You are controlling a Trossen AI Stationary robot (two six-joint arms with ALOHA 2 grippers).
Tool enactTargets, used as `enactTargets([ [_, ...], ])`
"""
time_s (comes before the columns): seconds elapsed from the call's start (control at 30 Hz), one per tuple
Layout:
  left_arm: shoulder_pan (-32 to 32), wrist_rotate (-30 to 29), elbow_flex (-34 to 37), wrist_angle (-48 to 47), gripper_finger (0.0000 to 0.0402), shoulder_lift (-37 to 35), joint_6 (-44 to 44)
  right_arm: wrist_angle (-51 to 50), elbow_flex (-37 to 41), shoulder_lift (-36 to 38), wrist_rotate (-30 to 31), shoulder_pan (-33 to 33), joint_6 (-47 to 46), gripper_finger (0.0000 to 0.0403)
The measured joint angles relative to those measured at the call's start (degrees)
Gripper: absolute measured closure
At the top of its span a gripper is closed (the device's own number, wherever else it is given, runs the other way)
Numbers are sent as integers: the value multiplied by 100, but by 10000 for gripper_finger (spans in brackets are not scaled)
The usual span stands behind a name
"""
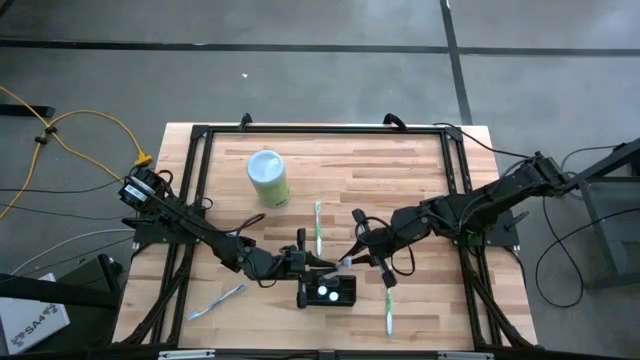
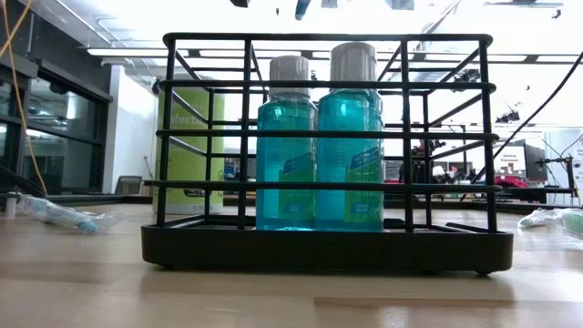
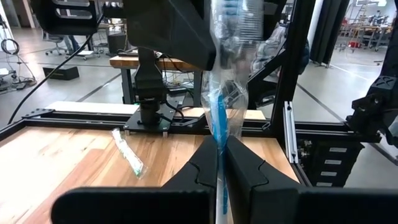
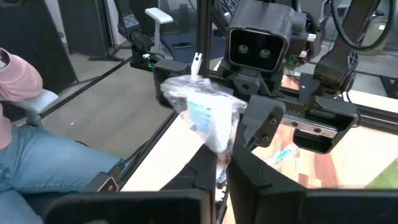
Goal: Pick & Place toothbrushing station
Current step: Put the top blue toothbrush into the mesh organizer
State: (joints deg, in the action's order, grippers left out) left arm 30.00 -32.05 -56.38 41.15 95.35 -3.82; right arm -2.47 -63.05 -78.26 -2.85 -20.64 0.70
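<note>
Near the table's front edge, centre: black wire-rack toothbrushing station point(image 1: 330, 291) holding two blue-liquid bottles point(image 2: 317, 146). Left gripper point(image 1: 318, 262), arm reaching diagonally inward and high, fingers pinched on a clear-wrapped blue toothbrush point(image 3: 219, 118) above the station. Right gripper point(image 1: 350, 262), arm extended from the opposite side, fingers nipped on the same wrapper. Pale green cylinder point(image 1: 268, 178) well behind.

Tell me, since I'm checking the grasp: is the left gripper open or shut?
Shut: the left gripper pinches a plastic-wrapped toothbrush between its closed fingers.
</note>
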Motion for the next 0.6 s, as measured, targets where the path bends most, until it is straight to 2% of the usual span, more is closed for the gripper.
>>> enactTargets([
  [0.13, 0, 0, 0, -11, 385, 0, 4, -18, 0, 0, 11, 0, -3, 389],
  [0.4, 20, 2, -2, -4, 319, 0, 161, -62, 2, 0, -50, -4, -52, 395],
  [0.6, 20, -17, -2, -4, 286, 0, 204, -55, 0, 0, -68, -4, -52, 396],
])
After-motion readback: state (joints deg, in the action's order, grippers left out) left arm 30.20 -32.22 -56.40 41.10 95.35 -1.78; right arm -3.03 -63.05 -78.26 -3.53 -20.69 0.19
